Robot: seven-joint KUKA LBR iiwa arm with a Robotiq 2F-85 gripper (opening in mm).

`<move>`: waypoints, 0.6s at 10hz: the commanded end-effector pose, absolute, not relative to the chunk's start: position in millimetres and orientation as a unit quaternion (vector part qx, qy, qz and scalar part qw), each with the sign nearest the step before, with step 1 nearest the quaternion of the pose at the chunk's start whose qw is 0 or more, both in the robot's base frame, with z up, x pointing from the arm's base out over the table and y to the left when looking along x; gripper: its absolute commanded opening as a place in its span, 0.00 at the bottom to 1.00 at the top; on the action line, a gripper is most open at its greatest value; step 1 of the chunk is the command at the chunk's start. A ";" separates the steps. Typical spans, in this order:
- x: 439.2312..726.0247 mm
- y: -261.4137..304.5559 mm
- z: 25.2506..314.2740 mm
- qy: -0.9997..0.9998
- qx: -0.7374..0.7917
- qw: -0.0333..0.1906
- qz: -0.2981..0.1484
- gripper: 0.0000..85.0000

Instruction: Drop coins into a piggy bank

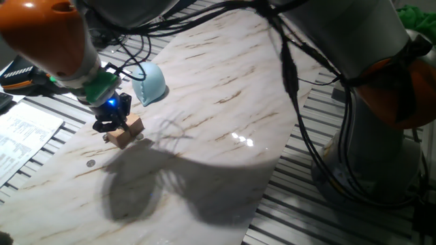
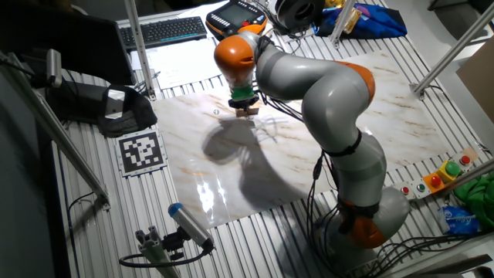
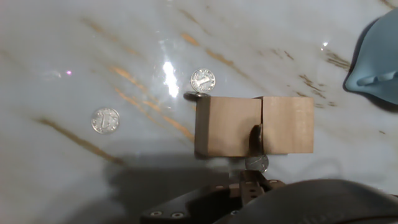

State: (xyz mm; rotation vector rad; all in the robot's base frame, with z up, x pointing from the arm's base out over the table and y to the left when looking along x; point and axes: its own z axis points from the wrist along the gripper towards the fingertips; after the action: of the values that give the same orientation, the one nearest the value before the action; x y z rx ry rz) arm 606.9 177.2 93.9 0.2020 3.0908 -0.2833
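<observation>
- In the hand view, two wooden cubes (image 3: 255,125) are sitting side by side on the marble tabletop (image 3: 124,50), touching each other.
- One coin (image 3: 202,80) is lying just behind the left cube, and another coin (image 3: 105,120) is lying well to the left of the cubes.
- A third coin (image 3: 256,163) is showing at the near edge of the cubes, below their seam.
- The piggy bank (image 3: 378,59) is sitting to the right of the cubes, apart from them.
- The gripper (image 1: 112,121) is hanging directly over the cubes.
</observation>
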 end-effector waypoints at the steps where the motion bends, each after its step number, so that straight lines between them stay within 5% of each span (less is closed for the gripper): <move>1: 606.8 177.2 93.6 0.993 0.064 0.013 -0.094 0.00; 6: 617.1 179.2 102.8 0.990 0.087 -0.009 -0.114 0.00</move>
State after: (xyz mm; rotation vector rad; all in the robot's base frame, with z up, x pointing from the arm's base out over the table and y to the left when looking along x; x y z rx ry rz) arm 617.1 179.5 102.6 0.2764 3.1242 -0.3584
